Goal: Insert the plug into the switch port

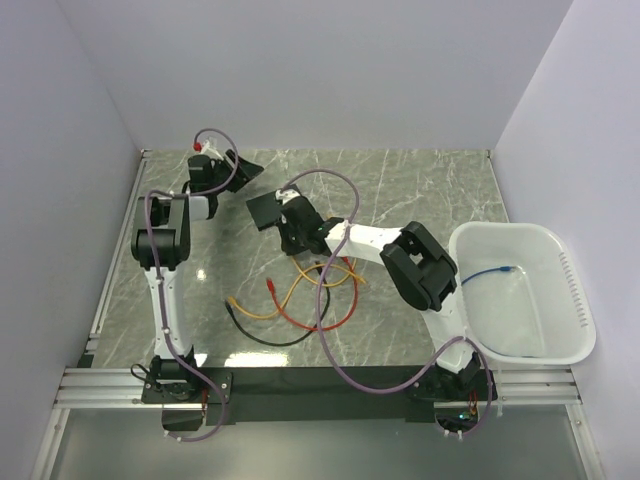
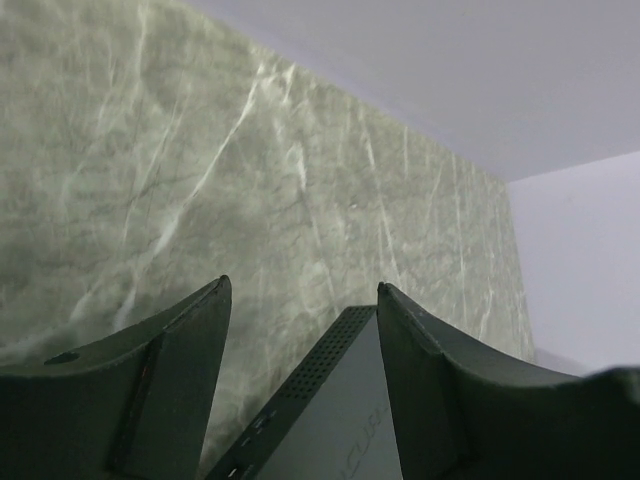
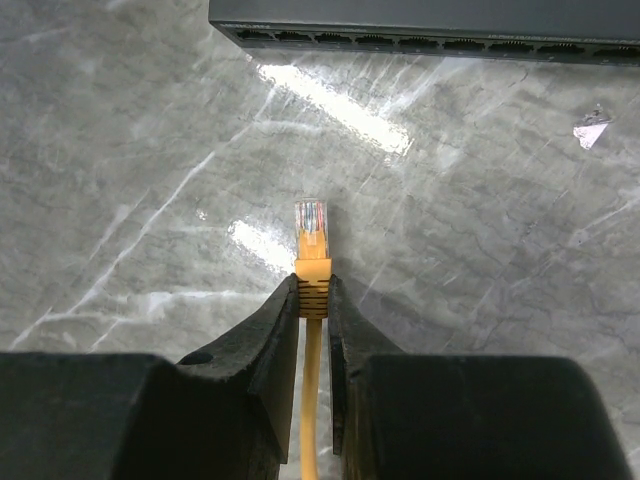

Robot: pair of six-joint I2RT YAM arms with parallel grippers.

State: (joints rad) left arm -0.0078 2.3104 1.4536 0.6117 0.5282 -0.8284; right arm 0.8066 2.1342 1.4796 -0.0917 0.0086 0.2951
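The switch (image 1: 266, 210) is a flat black box lying left of centre on the marble table. In the right wrist view its row of ports (image 3: 420, 40) runs along the top edge. My right gripper (image 3: 313, 290) is shut on the orange boot of the plug (image 3: 312, 235). The plug's clear tip points at the ports, with a stretch of bare table between them. In the top view the right gripper (image 1: 290, 225) sits just right of the switch. My left gripper (image 1: 245, 165) hangs beyond the switch's far left end. Its jaws (image 2: 303, 288) stand open, with the switch's vented end (image 2: 335, 420) seen between them.
Loose yellow (image 1: 300, 285), red (image 1: 310, 318) and black (image 1: 265, 335) cables lie tangled in front of the switch. A white tub (image 1: 575, 300) holding a blue cable (image 1: 490, 272) stands at the right. White walls close in the table on three sides.
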